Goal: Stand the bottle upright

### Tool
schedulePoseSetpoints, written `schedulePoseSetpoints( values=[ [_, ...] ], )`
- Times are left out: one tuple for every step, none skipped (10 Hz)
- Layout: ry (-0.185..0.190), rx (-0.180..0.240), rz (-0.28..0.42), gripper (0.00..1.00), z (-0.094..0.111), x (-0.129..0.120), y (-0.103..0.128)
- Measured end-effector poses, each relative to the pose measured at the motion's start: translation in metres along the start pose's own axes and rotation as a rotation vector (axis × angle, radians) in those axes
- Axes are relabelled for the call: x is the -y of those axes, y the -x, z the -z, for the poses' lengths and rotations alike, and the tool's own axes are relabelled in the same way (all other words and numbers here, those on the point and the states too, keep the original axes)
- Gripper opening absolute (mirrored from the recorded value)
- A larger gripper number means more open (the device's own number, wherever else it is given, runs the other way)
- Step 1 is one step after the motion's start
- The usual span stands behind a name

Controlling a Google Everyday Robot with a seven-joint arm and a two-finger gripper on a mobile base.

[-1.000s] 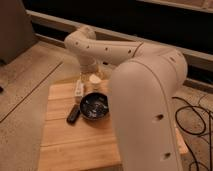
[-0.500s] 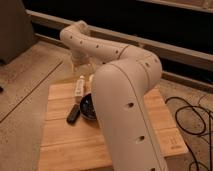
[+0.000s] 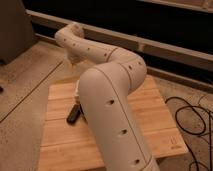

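My pale arm sweeps up from the bottom of the camera view, bends at the back and reaches left. Its wrist turns down at the far left. The gripper hangs there, above the floor just behind the back left corner of the wooden table, and nothing shows in it. I cannot make out the bottle, because the thick forearm covers the middle left of the table top. A black oblong bar lies on the table just left of the arm.
The table is a light wood slab on a speckled floor. Black cables loop on the floor at the right. A low ledge and a dark wall run along the back.
The arm has swung to the left and now covers the dark bowl and the pale bottle that showed a second ago. The gripper end has moved left and back.
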Motion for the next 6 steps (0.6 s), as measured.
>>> schedulePoseSetpoints(
  values=[
    [0.007, 0.064, 0.011, 0.65, 0.001, -0.007, 0.023],
    [0.013, 0.093, 0.008, 0.65, 0.001, -0.011, 0.034],
    [0.014, 0.094, 0.006, 0.65, 0.002, -0.011, 0.034],
    [0.013, 0.093, 0.004, 0.65, 0.001, -0.011, 0.034],
    [0.014, 0.094, 0.004, 0.65, 0.001, -0.011, 0.034],
    [0.014, 0.095, 0.004, 0.65, 0.001, -0.011, 0.034]
  ],
)
